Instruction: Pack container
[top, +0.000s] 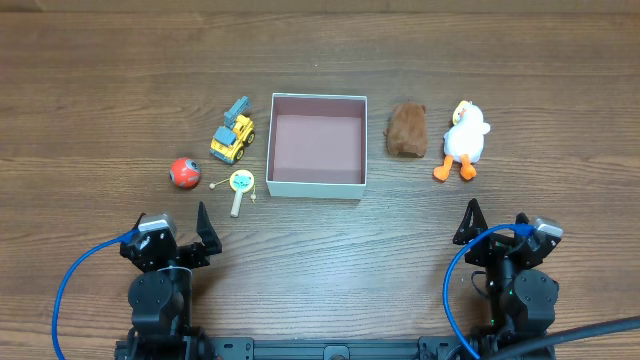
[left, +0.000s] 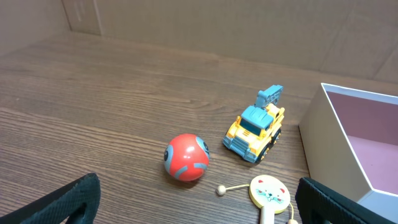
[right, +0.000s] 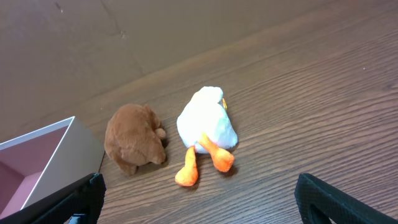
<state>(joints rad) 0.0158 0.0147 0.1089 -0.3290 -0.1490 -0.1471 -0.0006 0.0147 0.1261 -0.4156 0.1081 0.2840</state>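
The container (top: 316, 186), a square shallow box with white walls and a dusty pink inside, stands empty at the table's middle; its wall shows in the left wrist view (left: 323, 143) and the right wrist view (right: 68, 155). Left of it lie a yellow and blue toy truck (top: 232, 134) (left: 255, 127), a red ball (top: 183, 172) (left: 185, 157) and a yellow cat-face rattle drum (top: 241, 187) (left: 269, 193). Right of it lie a brown plush (top: 408, 130) (right: 134, 138) and a white duck plush (top: 464, 140) (right: 206, 127). My left gripper (top: 184, 240) (left: 199, 208) and right gripper (top: 495, 228) (right: 199, 205) are open and empty, near the front edge.
Blue cables (top: 75, 290) loop beside both arm bases at the front. A brown wall (left: 217, 25) rises behind the wooden table (top: 100, 80).
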